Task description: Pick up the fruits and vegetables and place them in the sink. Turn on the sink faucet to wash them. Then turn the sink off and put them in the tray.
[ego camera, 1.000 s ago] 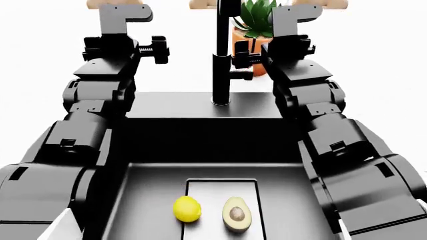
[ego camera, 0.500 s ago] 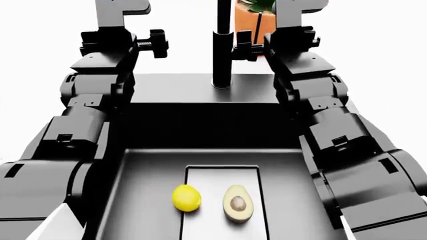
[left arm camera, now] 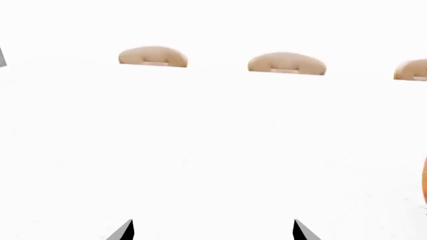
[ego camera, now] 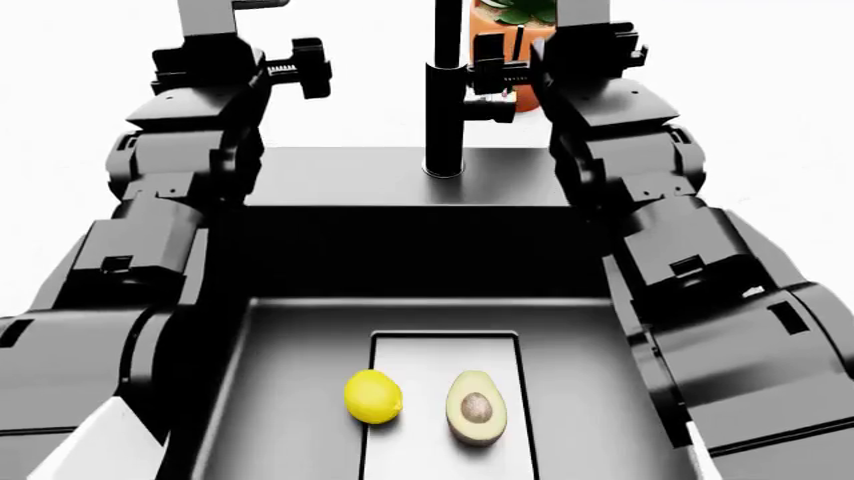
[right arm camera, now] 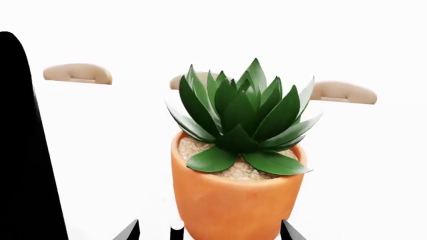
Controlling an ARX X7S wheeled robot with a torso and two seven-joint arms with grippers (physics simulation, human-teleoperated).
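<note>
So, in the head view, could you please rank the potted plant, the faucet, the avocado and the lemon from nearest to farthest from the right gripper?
1. Potted plant, just beside the right gripper.
2. Faucet, to its left.
3. Avocado, down in the sink.
4. Lemon, left of the avocado.

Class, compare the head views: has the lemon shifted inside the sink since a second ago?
No. The lemon still lies on the drain plate's left edge, beside the avocado; only the camera view shifted.

One lemon [ego camera: 374,396], one avocado half [ego camera: 477,406], one potted plant [right arm camera: 238,160].
</note>
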